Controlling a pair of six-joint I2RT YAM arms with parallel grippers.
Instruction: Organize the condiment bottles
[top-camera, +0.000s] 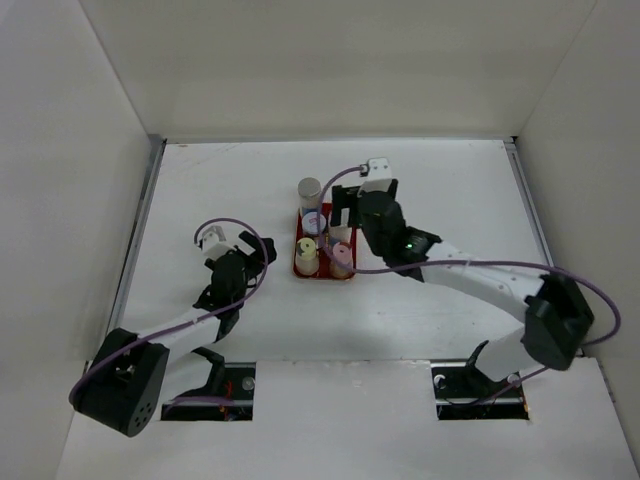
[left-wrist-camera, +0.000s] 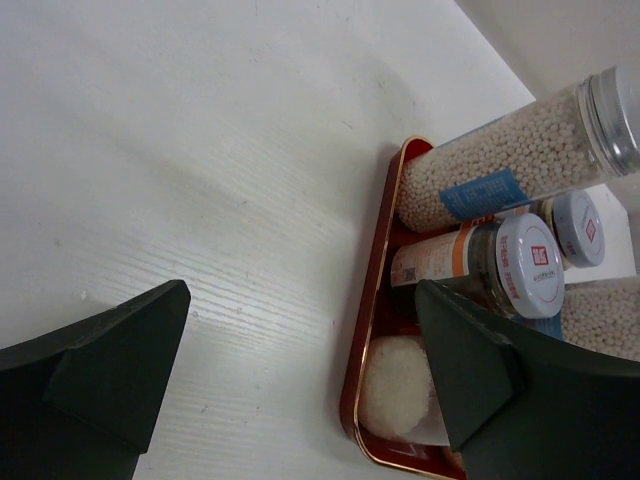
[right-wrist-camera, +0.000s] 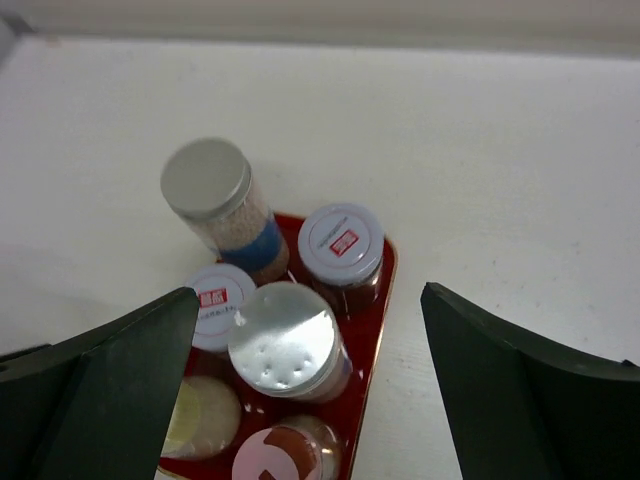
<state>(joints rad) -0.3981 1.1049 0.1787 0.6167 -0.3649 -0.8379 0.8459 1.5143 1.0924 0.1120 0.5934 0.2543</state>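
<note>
My right gripper (right-wrist-camera: 308, 292), wide open, empty, hangs over upright condiment bottles (top-camera: 314, 222) in red tray (left-wrist-camera: 384, 225); left gripper (left-wrist-camera: 300, 292), same, sits apart off tray's left.

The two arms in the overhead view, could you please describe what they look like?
The left arm and right arm have black joint housings and white links, each trailed by a looping lilac cable. A green light glows on the right arm. The left gripper and right gripper have dark, wedge-shaped fingers.
</note>
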